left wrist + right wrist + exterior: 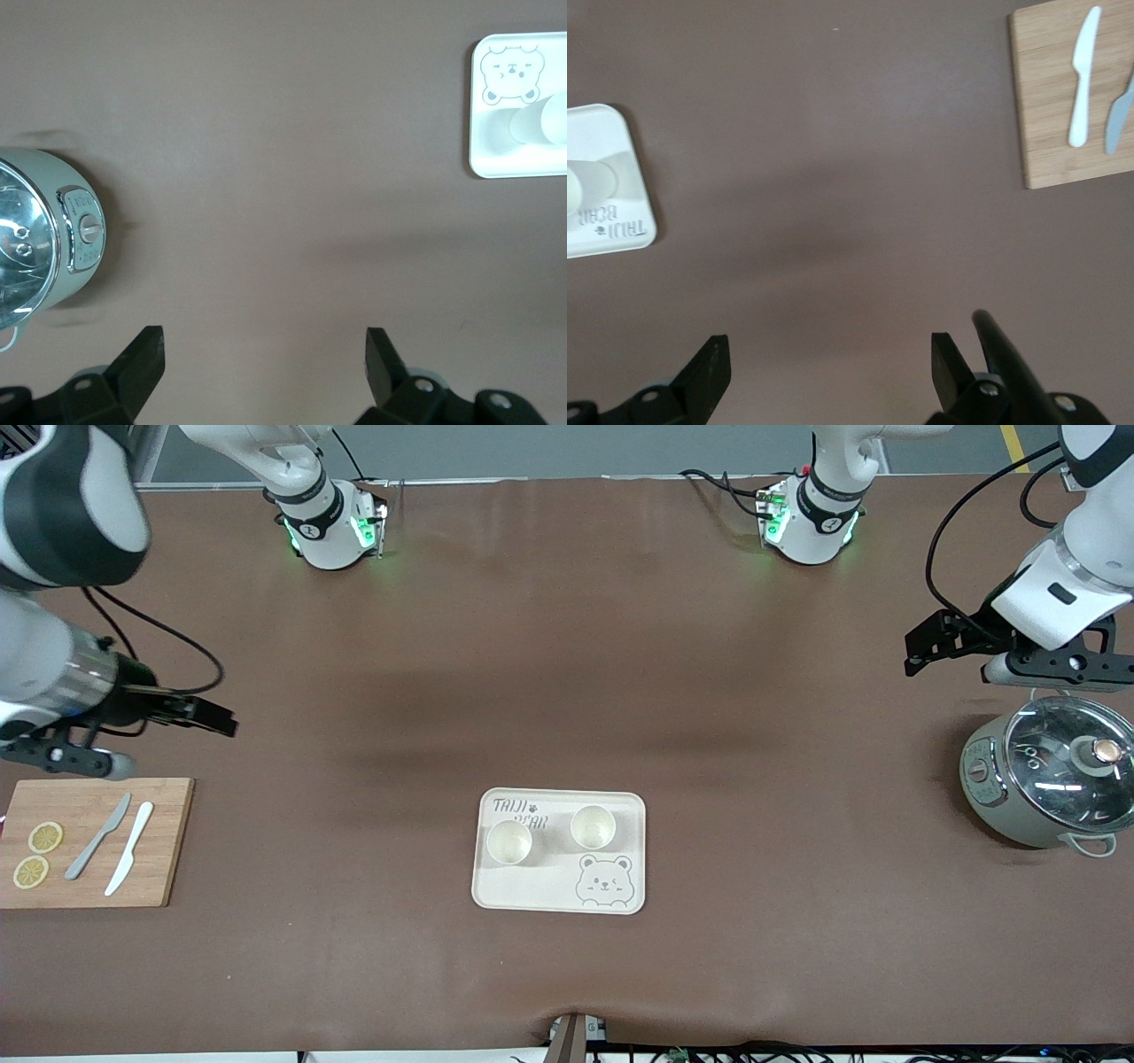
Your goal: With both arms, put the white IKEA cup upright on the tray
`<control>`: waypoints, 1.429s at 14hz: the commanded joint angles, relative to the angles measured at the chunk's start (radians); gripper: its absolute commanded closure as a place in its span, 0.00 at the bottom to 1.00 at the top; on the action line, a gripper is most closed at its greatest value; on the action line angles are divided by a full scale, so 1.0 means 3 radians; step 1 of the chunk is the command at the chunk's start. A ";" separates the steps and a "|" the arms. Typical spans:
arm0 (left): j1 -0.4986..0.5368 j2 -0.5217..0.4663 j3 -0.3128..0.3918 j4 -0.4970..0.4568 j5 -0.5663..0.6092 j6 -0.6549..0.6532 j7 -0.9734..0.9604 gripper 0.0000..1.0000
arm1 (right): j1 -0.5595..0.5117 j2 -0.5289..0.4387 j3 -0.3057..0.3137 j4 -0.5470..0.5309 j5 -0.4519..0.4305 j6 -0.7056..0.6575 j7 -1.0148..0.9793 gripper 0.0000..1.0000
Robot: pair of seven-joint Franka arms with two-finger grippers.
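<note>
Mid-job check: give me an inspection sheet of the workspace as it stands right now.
Surface: brown table, flat, faint shadows.
Job's things: tray near the front camera, mid-table; two white cups upright on it, side by side.
Clutter: cutting board toward the right arm's end with two knives and two lemon slices; lidded pot toward the left arm's end.
Grippers: left gripper open, empty, above the table beside the pot; right gripper open, empty, above the table by the board.
Cables: black cables on both arms, off the table.
Surroundings: grey floor along the bases.
</note>
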 commanded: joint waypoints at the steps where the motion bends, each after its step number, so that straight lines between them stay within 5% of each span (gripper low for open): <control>1: -0.0013 -0.0021 0.0021 -0.0030 -0.0028 -0.0018 0.0082 0.00 | -0.0260 -0.0226 0.0056 -0.0482 0.0007 0.0357 -0.0293 0.00; 4: -0.0008 -0.0026 0.0026 -0.0015 -0.0018 -0.0018 0.0245 0.00 | -0.0246 -0.0350 0.0056 -0.0954 -0.0100 0.0885 -0.0324 0.00; 20: -0.0008 -0.0001 0.0016 -0.0015 0.0048 -0.0018 0.0256 0.00 | -0.0164 -0.0319 0.0077 -0.0950 -0.0177 0.0901 -0.0324 0.00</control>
